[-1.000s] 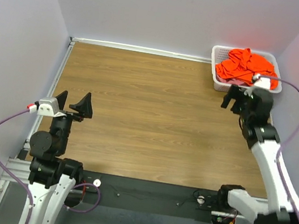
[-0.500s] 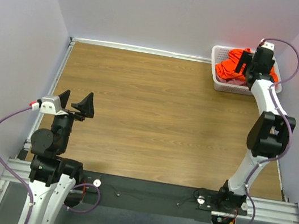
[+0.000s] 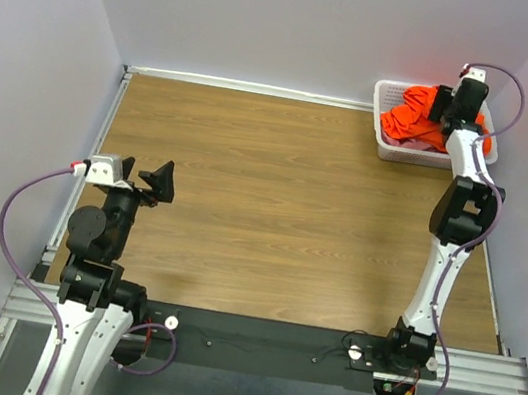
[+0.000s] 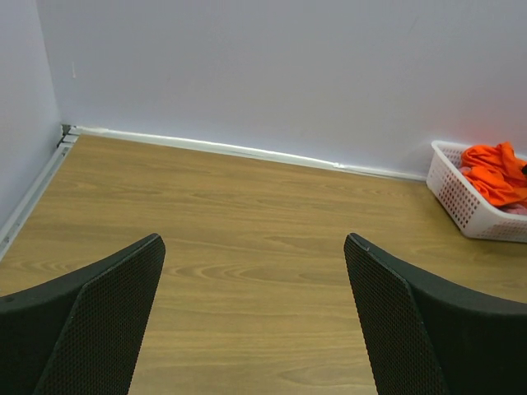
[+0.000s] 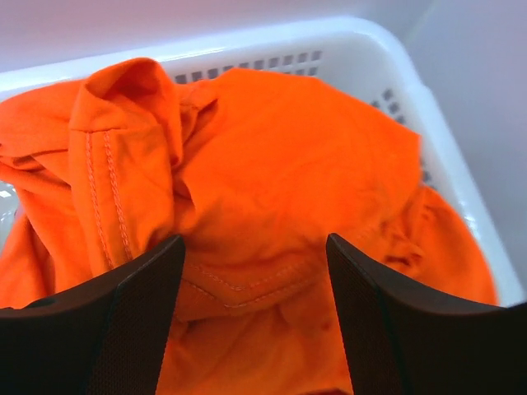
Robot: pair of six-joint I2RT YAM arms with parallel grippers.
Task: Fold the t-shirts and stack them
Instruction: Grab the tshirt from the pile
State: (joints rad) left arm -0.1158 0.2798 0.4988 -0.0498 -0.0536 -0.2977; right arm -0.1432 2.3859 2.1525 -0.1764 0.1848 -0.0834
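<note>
A bright orange t-shirt (image 3: pixel 411 118) lies crumpled in a white lattice basket (image 3: pixel 382 144) at the table's far right corner; it fills the right wrist view (image 5: pixel 272 156) and shows small in the left wrist view (image 4: pixel 494 171). A bit of dusty pink cloth (image 3: pixel 425 143) shows under it. My right gripper (image 5: pixel 255 271) is open, reaching down over the basket with its fingers straddling a stitched fold of the orange shirt. My left gripper (image 4: pixel 255 304) is open and empty above the bare wooden table at the near left (image 3: pixel 139 185).
The basket's rim (image 5: pixel 272 37) curves around the shirt, close to the right wall. The wooden table (image 3: pixel 262 207) is walled at the back and both sides. The arm bases sit on a black rail (image 3: pixel 251 335) at the near edge.
My right arm swung down from beside the basket to reach over it, then moved slightly farther back. My left gripper shifted slightly right and turned.
</note>
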